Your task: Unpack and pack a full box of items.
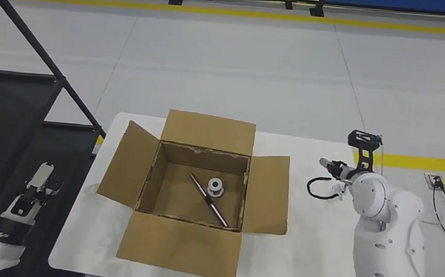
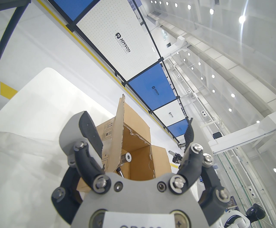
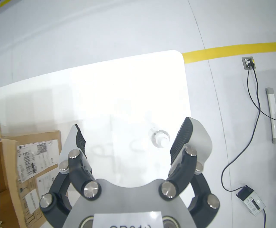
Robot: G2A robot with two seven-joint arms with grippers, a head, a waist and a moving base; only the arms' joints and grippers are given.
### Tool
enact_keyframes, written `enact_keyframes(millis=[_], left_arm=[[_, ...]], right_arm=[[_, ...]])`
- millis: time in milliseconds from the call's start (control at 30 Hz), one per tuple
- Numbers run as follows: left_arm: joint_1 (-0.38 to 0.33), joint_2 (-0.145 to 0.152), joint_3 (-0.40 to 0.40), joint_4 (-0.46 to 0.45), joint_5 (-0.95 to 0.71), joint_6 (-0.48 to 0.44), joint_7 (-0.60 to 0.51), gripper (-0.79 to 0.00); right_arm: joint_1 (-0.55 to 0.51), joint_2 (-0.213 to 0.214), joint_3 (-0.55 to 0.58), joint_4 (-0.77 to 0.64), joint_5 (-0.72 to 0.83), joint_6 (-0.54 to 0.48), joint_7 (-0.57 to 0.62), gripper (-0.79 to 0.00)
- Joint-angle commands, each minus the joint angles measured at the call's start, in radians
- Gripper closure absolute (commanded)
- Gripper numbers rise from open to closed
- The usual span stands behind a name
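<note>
We hold our left tool (image 2: pixel 138 125) and right tool (image 3: pixel 132 127) spread empty either side of the open box (image 1: pixel 207 130), since the clear item on the table seems due in with its rod (image 1: pixel 209 201) and spool (image 1: pixel 216 187).

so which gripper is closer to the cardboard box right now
Right, probably. The right gripper is over the table just beside the cardboard box; the left gripper is off the table's edge, farther from it.

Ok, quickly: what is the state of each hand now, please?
Left hand: open, holding nothing.
Right hand: open, holding nothing.
</note>
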Motion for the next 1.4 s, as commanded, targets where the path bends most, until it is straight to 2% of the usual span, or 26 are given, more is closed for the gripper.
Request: enact_keyframes(millis=[0, 267, 567, 733, 800, 833, 900, 1033, 1100, 1133, 1233, 1367], left_arm=[[0.000, 0.000, 0.000, 0.000, 0.000, 0.000, 0.000, -0.785], [0.000, 0.000, 0.000, 0.000, 0.000, 0.000, 0.000, -0.785], [0.000, 0.000, 0.000, 0.000, 0.000, 0.000, 0.000, -0.785], [0.000, 0.000, 0.000, 0.000, 0.000, 0.000, 0.000, -0.785], [0.000, 0.000, 0.000, 0.000, 0.000, 0.000, 0.000, -0.785], [0.000, 0.000, 0.000, 0.000, 0.000, 0.000, 0.000, -0.785], [0.000, 0.000, 0.000, 0.000, 0.000, 0.000, 0.000, -0.785], [0.000, 0.000, 0.000, 0.000, 0.000, 0.000, 0.000, -0.785], [0.000, 0.000, 0.000, 0.000, 0.000, 0.000, 0.000, -0.785], [0.000, 0.000, 0.000, 0.000, 0.000, 0.000, 0.000, -0.785], [0.000, 0.000, 0.000, 0.000, 0.000, 0.000, 0.000, -0.785], [0.000, 0.000, 0.000, 0.000, 0.000, 0.000, 0.000, -0.785]], right_arm=[[-0.024, 0.005, 0.017, 0.003, 0.004, -0.008, -0.017, -0.785], [-0.080, 0.017, 0.041, 0.037, 0.023, -0.018, -0.076, -0.785], [-0.088, 0.026, 0.039, 0.136, 0.061, -0.024, -0.205, -0.785], [-0.078, 0.032, 0.035, 0.188, 0.065, -0.028, -0.233, -0.767], [-0.067, 0.035, 0.033, 0.216, 0.060, -0.022, -0.240, -0.680], [-0.061, 0.036, 0.031, 0.231, 0.063, -0.022, -0.241, -0.610], [-0.050, 0.039, 0.029, 0.255, 0.064, -0.022, -0.248, -0.376], [-0.034, 0.045, 0.027, 0.287, 0.066, -0.023, -0.254, -0.172], [-0.028, 0.047, 0.027, 0.295, 0.070, -0.022, -0.257, -0.028], [-0.029, 0.048, 0.027, 0.291, 0.078, -0.023, -0.261, 0.000], [-0.049, 0.051, 0.030, 0.243, 0.110, -0.040, -0.276, 0.000], [-0.103, 0.052, 0.027, 0.086, 0.167, -0.060, -0.282, 0.000]])
